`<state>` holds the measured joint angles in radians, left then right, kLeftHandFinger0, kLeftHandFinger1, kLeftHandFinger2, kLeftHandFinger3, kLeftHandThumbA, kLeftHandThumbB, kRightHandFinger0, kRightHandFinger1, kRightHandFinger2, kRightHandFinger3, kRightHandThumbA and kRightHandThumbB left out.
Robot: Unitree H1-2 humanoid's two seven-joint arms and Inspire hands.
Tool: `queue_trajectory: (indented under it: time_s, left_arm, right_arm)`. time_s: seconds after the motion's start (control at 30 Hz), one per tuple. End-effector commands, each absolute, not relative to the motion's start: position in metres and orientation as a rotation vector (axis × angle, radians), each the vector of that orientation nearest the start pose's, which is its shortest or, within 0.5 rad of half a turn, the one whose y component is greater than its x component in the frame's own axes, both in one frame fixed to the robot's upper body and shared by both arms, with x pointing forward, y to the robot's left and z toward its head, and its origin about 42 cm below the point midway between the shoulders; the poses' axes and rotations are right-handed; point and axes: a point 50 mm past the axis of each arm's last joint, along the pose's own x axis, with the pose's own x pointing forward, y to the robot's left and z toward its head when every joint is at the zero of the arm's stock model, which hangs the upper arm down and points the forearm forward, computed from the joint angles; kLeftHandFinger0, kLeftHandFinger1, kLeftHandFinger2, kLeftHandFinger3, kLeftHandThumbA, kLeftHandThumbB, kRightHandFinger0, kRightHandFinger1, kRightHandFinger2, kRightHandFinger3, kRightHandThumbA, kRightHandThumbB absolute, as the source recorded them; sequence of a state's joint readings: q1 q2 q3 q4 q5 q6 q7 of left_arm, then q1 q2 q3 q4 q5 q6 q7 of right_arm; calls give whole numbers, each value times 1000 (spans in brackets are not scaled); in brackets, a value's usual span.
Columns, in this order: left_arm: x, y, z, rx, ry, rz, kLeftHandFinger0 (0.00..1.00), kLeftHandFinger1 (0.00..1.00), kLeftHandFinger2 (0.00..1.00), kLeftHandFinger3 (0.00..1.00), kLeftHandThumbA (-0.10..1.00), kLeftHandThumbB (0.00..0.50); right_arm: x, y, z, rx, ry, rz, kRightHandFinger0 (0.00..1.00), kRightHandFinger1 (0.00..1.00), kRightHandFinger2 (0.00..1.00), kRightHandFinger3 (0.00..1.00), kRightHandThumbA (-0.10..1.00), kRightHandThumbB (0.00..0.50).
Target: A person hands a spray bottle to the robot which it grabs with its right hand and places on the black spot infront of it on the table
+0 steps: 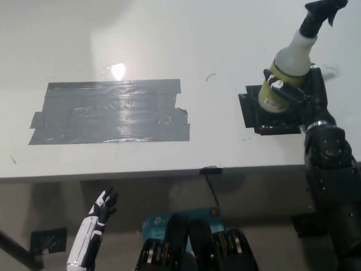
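A translucent spray bottle [287, 65] with a yellow-green label and a black trigger head stands tilted at the right of the white table. My black right hand [302, 96] is shut on its lower body. The bottle's base is right over the small black tape spot [254, 113]; I cannot tell whether it touches the spot. My white left hand [101, 209] rests low at the lower left, below the table edge, fingers apart and holding nothing.
A large patch of grey tape [110, 111] covers the table's left middle. The table's front edge [169, 170] runs across the picture below it. A small black mark [211, 77] lies on the table behind the spot.
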<state>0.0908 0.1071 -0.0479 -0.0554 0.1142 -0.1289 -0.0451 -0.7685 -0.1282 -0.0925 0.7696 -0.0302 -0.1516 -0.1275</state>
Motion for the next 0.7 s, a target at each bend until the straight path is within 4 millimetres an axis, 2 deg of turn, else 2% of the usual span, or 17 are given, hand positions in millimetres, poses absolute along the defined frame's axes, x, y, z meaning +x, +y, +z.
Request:
queue_trajectory:
  time_s: [0.0, 0.03, 0.1, 0.17, 0.2, 0.3, 0.43, 0.53, 0.57, 0.6, 0.63, 0.67]
  left_arm:
    - [252, 235, 102, 243, -136, -99, 1000, 1000, 1000, 1000, 1000, 7]
    - [252, 235, 102, 244, -138, -99, 1000, 1000, 1000, 1000, 1000, 1]
    - [252, 235, 102, 238, -139, -99, 1000, 1000, 1000, 1000, 1000, 4]
    - [252, 235, 102, 236, -139, -99, 1000, 1000, 1000, 1000, 1000, 9]
    - [252, 235, 102, 238, -138, -98, 1000, 1000, 1000, 1000, 1000, 8]
    - [252, 235, 102, 236, -135, -98, 1000, 1000, 1000, 1000, 1000, 11]
    - [251, 235, 102, 239, -133, -100, 1000, 1000, 1000, 1000, 1000, 6]
    - [251, 235, 102, 235, -128, -100, 1000, 1000, 1000, 1000, 1000, 11]
    - [251, 234, 102, 234, -128, -100, 1000, 1000, 1000, 1000, 1000, 8]
    - [251, 234, 102, 234, -129, -100, 1000, 1000, 1000, 1000, 1000, 6]
    - [251, 235, 102, 235, -131, -101, 1000, 1000, 1000, 1000, 1000, 15]
    - [251, 235, 101, 237, -132, -101, 1000, 1000, 1000, 1000, 1000, 12]
  right_arm:
    - [515, -209, 234, -112, -325, -73, 0, 135, 390, 331, 660, 469]
    - [513, -206, 229, -137, -315, -76, 0, 156, 412, 358, 737, 477]
    - [511, -204, 222, -187, -304, -88, 33, 199, 450, 399, 787, 479]
    - [509, -202, 218, -190, -309, -81, 85, 252, 482, 399, 753, 456]
    - [509, -202, 216, -187, -308, -77, 119, 305, 515, 399, 744, 462]
    - [508, -201, 214, -204, -307, -78, 161, 353, 535, 390, 744, 456]
    - [507, -203, 207, -232, -299, -76, 171, 383, 553, 434, 760, 466]
    - [507, -207, 200, -251, -274, -51, 208, 443, 626, 502, 750, 455]
    - [507, -208, 197, -260, -265, -37, 244, 481, 660, 532, 769, 470]
    - [507, -209, 195, -264, -259, -23, 278, 523, 720, 593, 770, 482]
    - [507, -210, 193, -257, -248, 2, 370, 644, 925, 821, 758, 472]
    - [507, -212, 190, -249, -225, 42, 698, 965, 1000, 1000, 771, 475]
